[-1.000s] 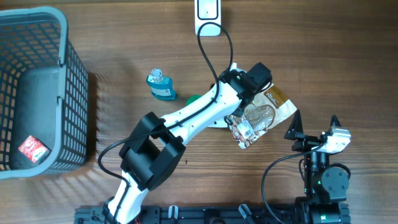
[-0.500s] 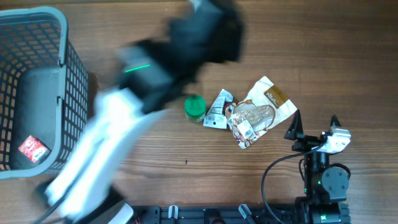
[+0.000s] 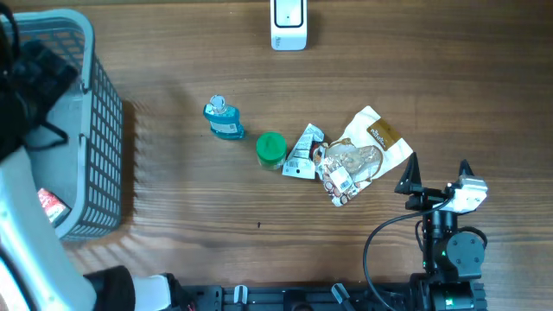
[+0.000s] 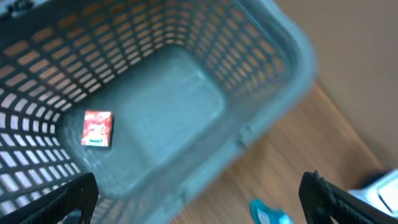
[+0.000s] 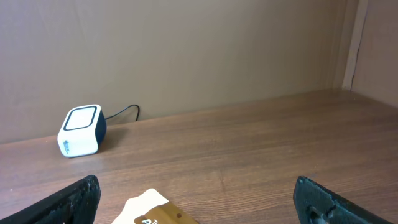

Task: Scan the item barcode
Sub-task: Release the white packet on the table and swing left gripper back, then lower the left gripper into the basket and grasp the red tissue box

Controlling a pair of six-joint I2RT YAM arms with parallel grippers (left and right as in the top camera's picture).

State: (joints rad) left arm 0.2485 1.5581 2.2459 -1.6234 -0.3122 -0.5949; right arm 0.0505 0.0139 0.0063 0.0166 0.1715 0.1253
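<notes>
The white barcode scanner [image 3: 288, 26] stands at the table's far edge, and it also shows as the scanner [image 5: 81, 130] in the right wrist view. Mid-table lie a brown and clear snack pouch [image 3: 363, 155], a small silver packet [image 3: 302, 151], a green-capped item [image 3: 270, 149] and a blue bottle [image 3: 223, 119]. My left gripper [image 4: 199, 200] hangs open and empty above the grey basket [image 4: 273, 37], blurred by motion. A red packet [image 4: 97, 129] lies in the basket. My right gripper [image 3: 435, 177] rests open and empty just right of the pouch [image 5: 155, 211].
The grey mesh basket [image 3: 104, 112] fills the left end of the table. My left arm [image 3: 22, 225] crosses its near side in the overhead view. The scanner's cable runs off behind the scanner. A brown wall backs the table.
My left arm has swung from the snack pouch at mid-table over to the basket, and its gripper has opened. The pouch stays on the table. The right arm has not moved.
</notes>
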